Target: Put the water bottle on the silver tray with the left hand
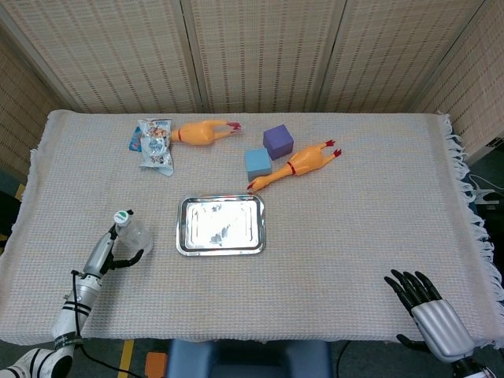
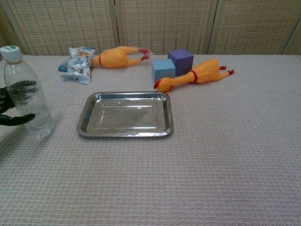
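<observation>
The clear water bottle [image 1: 134,235] with a white and green cap stands upright on the cloth, left of the silver tray [image 1: 221,225]. My left hand [image 1: 111,248] wraps around it from the left. In the chest view the bottle [image 2: 31,100] shows dark fingers [image 2: 20,85] through its far side, and the thumb lies across its near side. The left hand [image 2: 9,113] is half cut off by the frame edge. The tray [image 2: 124,116] holds nothing. My right hand [image 1: 428,310] hovers at the table's near right corner, fingers spread, holding nothing.
Behind the tray lie a blue cube [image 1: 257,163], a purple cube [image 1: 278,141] and a rubber chicken [image 1: 295,165]. A second rubber chicken [image 1: 201,132] and a snack packet [image 1: 154,144] lie at the back left. The table edge runs just below my right hand.
</observation>
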Robot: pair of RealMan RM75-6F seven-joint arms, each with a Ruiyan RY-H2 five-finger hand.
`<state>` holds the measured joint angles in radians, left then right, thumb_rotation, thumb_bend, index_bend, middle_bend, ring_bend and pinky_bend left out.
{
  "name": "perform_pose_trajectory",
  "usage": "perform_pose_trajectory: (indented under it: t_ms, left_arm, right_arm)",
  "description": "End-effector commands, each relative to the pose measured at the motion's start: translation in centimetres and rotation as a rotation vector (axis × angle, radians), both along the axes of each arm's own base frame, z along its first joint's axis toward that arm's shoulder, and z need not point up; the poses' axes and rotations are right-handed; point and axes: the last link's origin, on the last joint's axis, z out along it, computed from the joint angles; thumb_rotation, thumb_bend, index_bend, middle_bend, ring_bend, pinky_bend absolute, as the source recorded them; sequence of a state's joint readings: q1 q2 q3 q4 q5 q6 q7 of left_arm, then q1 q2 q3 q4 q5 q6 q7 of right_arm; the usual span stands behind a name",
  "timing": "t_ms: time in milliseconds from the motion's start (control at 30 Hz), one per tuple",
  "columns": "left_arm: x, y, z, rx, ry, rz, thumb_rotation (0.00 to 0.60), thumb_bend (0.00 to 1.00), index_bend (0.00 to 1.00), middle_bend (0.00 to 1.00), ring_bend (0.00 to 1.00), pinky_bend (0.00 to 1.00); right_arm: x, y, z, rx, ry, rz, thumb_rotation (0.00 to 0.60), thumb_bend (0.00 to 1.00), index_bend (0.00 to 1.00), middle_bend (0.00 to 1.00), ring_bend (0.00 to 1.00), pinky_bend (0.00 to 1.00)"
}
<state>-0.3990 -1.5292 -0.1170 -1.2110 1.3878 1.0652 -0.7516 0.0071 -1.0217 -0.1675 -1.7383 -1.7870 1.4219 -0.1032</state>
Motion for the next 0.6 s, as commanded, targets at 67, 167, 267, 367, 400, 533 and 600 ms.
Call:
perform_pose_trajectory:
  t_ms: [67, 167, 267, 367, 400, 533, 600]
  left_arm:
    - [0.67, 0.27, -0.23, 0.007, -0.009, -0.013, 0.6, 0.34, 0.0, 0.0, 0.0, 0.0]
    - [1.05, 0.44, -0.3, 0.02, -0.003, -0.024, 0.6, 0.34, 0.0, 0.0, 0.0, 0.0]
    - [1.01, 0.6, -0.24, 0.032, 0.016, -0.019, 0.6, 0.34, 0.0, 0.0, 0.0, 0.02]
    - [0.77, 0.63, -0.18, 0.043, 0.024, 0.0, 0.6, 0.36, 0.06, 0.09, 0.0, 0.11]
    - [0.61, 0.6, -0.15, 0.043, 0.03, 0.008, 0.6, 0.37, 0.09, 0.13, 0.02, 0.13]
    - [0.38, 0.48, -0.06, 0.047, 0.032, 0.023, 0.6, 0.43, 0.19, 0.3, 0.13, 0.29]
    - [0.4, 0.42, 0.02, 0.051, 0.027, 0.025, 0.6, 0.45, 0.22, 0.35, 0.18, 0.34]
  right_arm:
    - [-0.04, -0.04, 0.05, -0.002, -0.002, -0.002, 0.6, 0.0, 0.0, 0.0, 0.0, 0.0]
    - [-0.1, -0.07, 0.04, 0.002, 0.001, -0.005, 0.6, 0.0, 0.0, 0.0, 0.0, 0.0]
    - [-0.08, -0.06, 0.07, 0.004, -0.001, -0.005, 0.6, 0.0, 0.0, 0.0, 0.0, 0.0]
    - [-0.05, -0.02, 0.09, 0.005, -0.004, -0.004, 0.6, 0.0, 0.0, 0.0, 0.0, 0.0]
    - [-0.04, 0.0, 0.08, 0.007, -0.004, -0.004, 0.6, 0.0, 0.0, 0.0, 0.0, 0.0]
    - [-0.02, 0.06, -0.02, 0.012, 0.0, -0.002, 0.6, 0.0, 0.0, 0.0, 0.0, 0.0]
    - [-0.01, 0.07, -0.05, 0.013, 0.001, -0.003, 0.6, 0.0, 0.0, 0.0, 0.0, 0.0]
